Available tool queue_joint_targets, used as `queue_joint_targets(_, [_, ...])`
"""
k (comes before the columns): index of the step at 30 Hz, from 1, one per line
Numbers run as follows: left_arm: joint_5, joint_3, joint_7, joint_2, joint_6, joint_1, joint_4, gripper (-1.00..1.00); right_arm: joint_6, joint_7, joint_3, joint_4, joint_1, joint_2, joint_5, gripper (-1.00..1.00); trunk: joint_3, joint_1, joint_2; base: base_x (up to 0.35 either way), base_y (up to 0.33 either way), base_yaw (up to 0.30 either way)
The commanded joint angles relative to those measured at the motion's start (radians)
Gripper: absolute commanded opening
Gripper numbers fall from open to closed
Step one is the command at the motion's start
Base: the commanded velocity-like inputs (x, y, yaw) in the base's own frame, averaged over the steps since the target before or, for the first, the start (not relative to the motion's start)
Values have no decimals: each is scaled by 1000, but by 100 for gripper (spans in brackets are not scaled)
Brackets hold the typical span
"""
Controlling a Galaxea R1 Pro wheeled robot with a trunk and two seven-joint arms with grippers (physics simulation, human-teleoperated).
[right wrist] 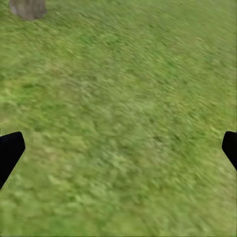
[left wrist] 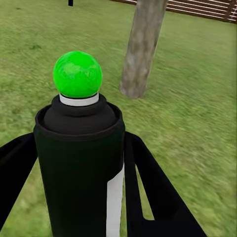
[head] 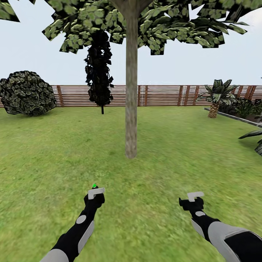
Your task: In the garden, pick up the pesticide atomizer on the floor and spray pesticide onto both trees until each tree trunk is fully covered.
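Note:
My left gripper is shut on the pesticide atomizer, a dark bottle with a green dot on top, held upright between the black fingers. A tree with a thick grey-brown trunk stands straight ahead on the lawn, a short way beyond the atomizer; the trunk's base also shows in the left wrist view. No white specks show on the bark. My right gripper hangs open over bare grass, its fingertips wide apart.
A brown slat fence closes the lawn at the back. A round bush stands at far left, a dark narrow tree behind the trunk, a short palm and a raised bed edge at right.

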Motion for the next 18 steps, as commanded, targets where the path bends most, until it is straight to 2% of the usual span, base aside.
queue_joint_targets(1, [0, 0, 0, 0, 0, 0, 0, -100, 0, 0, 0, 0, 0, 1, 0, 100, 0, 0, 0, 346, 0, 0])
queue_joint_targets(9, [-2, -2, 0, 0, 0, 0, 3, -100, 1, 0, 1, 0, 2, 8, 0, 100, 0, 0, 0, 349, 43, 0])
queue_joint_targets(18, [-2, -18, 0, -1, 2, -1, 3, -100, 3, 1, 1, 1, 7, 35, 1, 100, 0, 0, 0, 350, 100, 0])
